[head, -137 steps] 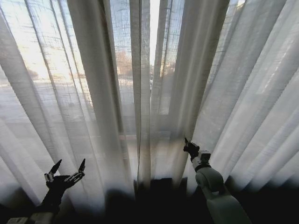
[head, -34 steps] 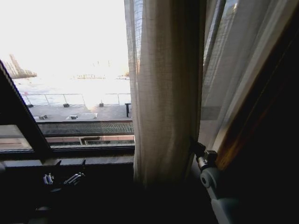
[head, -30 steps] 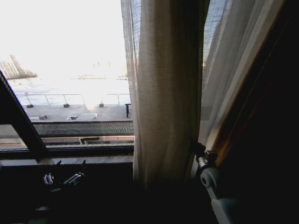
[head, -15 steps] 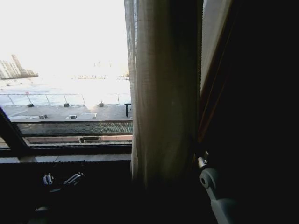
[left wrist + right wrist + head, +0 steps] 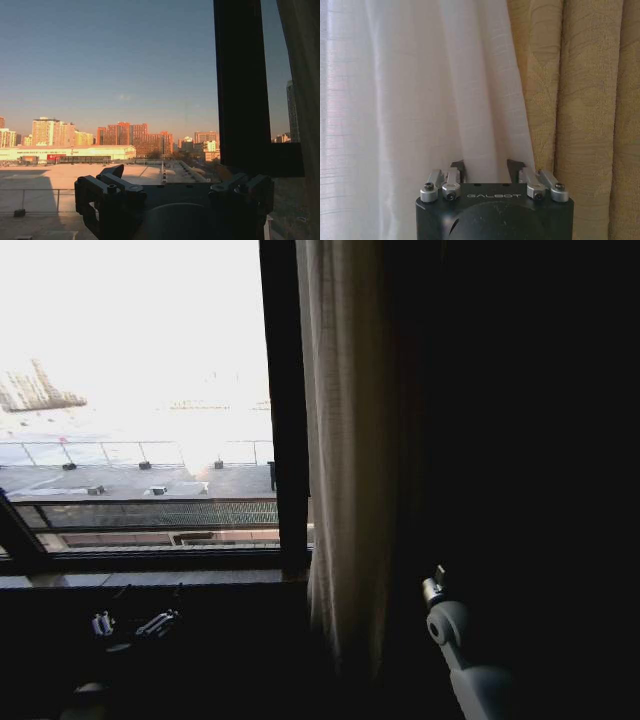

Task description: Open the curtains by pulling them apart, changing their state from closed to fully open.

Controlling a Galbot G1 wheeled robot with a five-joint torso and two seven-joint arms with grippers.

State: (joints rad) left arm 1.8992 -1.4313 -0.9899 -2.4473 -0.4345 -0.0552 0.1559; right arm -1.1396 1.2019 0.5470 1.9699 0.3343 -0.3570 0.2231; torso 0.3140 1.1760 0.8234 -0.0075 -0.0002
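The curtains (image 5: 350, 440) hang bunched into a narrow cream column right of the dark window frame bar (image 5: 285, 410), and the glass to the left is uncovered. My right arm (image 5: 455, 628) reaches up beside that bunch, its hand lost in shadow. In the right wrist view my right gripper (image 5: 486, 167) is opening at a fold of the sheer white curtain (image 5: 420, 90), with its fingertips at the fabric. My left gripper (image 5: 137, 615) stays low at the left below the sill, open and holding nothing. An edge of the curtain (image 5: 302, 75) also hangs beside that gripper's base (image 5: 175, 210).
A heavier tan drape (image 5: 580, 100) hangs just beside the sheer fabric. A dark sill (image 5: 150, 580) runs under the glass. Everything right of the bunched fabric in the head view lies in deep shadow.
The curtain has shifted right, so the frame bar now stands beside it. The bunched curtain and my right arm sit farther right, and the pale panel at far right has gone dark. Left gripper unchanged.
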